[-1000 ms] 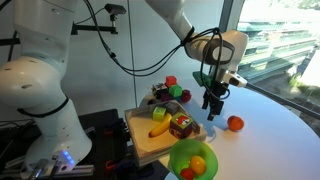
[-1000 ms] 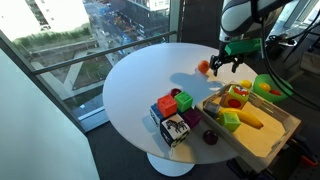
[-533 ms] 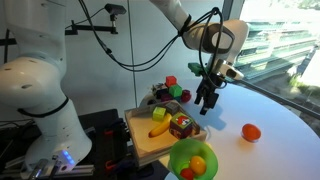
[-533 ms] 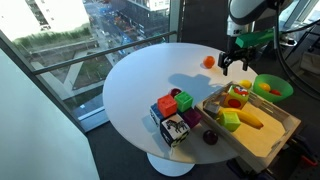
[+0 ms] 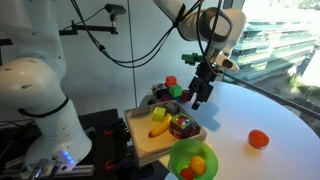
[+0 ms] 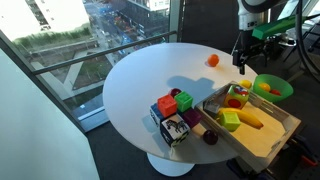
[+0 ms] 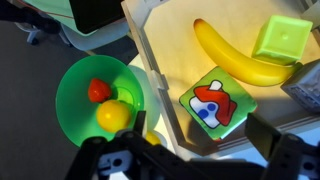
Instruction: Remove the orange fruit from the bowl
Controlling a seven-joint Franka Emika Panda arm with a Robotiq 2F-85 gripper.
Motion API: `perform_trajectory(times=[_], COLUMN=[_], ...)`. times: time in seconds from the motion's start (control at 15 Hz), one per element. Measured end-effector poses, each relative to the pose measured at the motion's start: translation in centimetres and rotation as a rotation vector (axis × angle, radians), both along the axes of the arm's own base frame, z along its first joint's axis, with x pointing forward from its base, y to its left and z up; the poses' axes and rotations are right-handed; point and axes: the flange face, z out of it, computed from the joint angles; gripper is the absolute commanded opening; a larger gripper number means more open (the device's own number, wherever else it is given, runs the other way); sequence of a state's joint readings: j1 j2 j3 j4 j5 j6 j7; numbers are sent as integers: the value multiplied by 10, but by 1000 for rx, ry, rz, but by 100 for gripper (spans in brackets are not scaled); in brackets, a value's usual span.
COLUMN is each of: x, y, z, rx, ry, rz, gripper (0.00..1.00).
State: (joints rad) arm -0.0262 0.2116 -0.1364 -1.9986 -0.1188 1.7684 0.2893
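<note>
Rolling onward, the orange fruit now lies well apart from the bowl; my tool (jaws apart, empty) hangs nearer the bowl.

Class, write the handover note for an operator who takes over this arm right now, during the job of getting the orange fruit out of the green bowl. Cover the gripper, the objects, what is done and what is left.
Gripper: open, empty, raised over the wooden tray and bowl area.
Orange fruit: on the white table, outside the bowl, nothing touching it.
Bowl: beside the tray; holds a yellow-orange fruit and a small red item.
Done: the removal looks complete.
Left: probably only to retract the arm; check that the fruit sits steady on the table.
</note>
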Motion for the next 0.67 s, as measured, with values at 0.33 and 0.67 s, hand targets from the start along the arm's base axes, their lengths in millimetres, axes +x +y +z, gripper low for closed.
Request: perform_trajectory(times=[0.33, 0.67], x=[-15, -28], y=[1, -1], z=[19, 41], rx=[0, 24], ry=[-7, -54], rz=[1, 42], gripper=[100, 100])
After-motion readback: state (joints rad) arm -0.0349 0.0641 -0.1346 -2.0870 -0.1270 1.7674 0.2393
